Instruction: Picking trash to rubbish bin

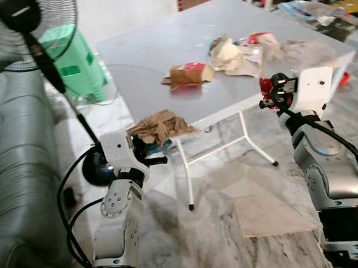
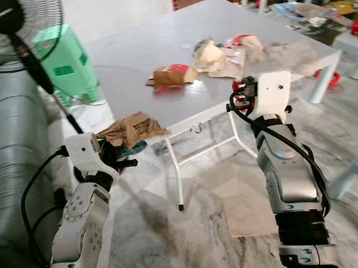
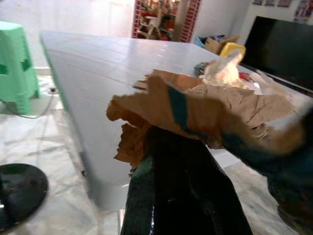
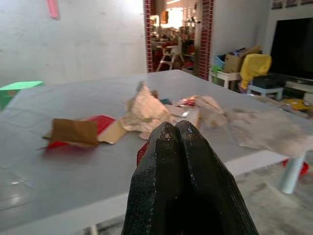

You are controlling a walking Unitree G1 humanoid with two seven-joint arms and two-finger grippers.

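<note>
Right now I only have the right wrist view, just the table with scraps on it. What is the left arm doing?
Observer: The left gripper is shut on a crumpled brown paper, beside the near corner of the table.
Operator: Okay. Anything on the floor near the robot?
Observer: Just pale floor tiles in front of the table, between the two arms.
Operator: And what stands on the robot's left?
Observer: A standing fan, with a grey sofa beside it.
</note>
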